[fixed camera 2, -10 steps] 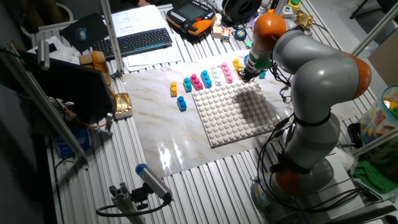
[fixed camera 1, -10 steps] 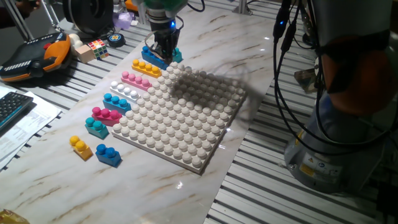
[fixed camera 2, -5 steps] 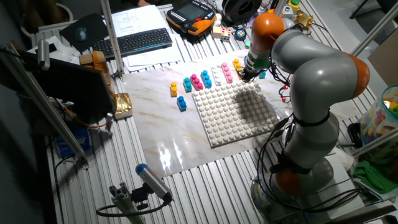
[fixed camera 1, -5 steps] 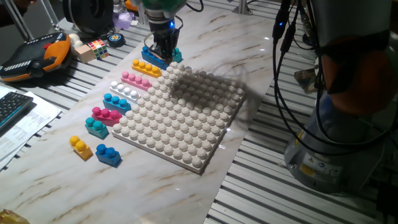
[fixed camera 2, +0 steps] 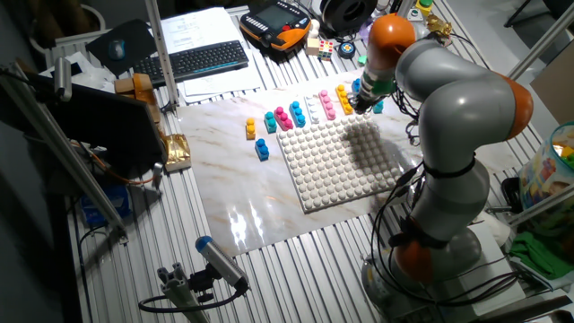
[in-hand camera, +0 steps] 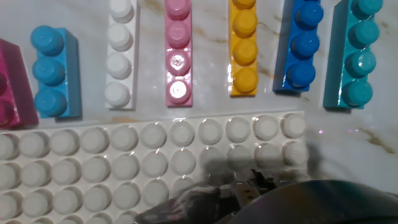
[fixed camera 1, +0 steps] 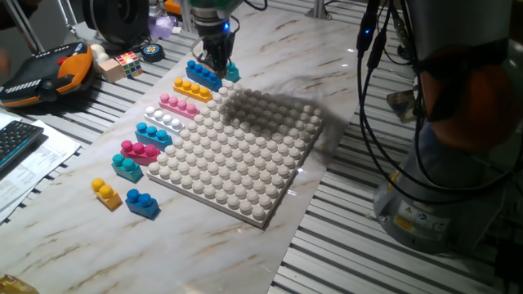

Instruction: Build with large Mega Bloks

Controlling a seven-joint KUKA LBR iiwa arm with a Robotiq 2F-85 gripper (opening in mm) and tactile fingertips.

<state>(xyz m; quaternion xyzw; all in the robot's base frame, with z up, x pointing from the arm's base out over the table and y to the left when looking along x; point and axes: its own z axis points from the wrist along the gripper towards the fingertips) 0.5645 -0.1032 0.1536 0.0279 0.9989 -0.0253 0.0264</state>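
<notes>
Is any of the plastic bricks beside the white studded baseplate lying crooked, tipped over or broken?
Nothing stands out. The white, pink, yellow and blue bricks lie studs-up, parallel, beside the white studded baseplate; no damage shows.

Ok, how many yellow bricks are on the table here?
2. The long yellow brick lies in the row along the baseplate; the short yellow brick sits apart, nearer the camera. The gripper might hide others.

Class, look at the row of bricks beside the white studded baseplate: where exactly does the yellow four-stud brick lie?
In the hand view the yellow four-stud brick lies on the marble just beyond the baseplate edge, between the pink brick and the blue brick.
</notes>
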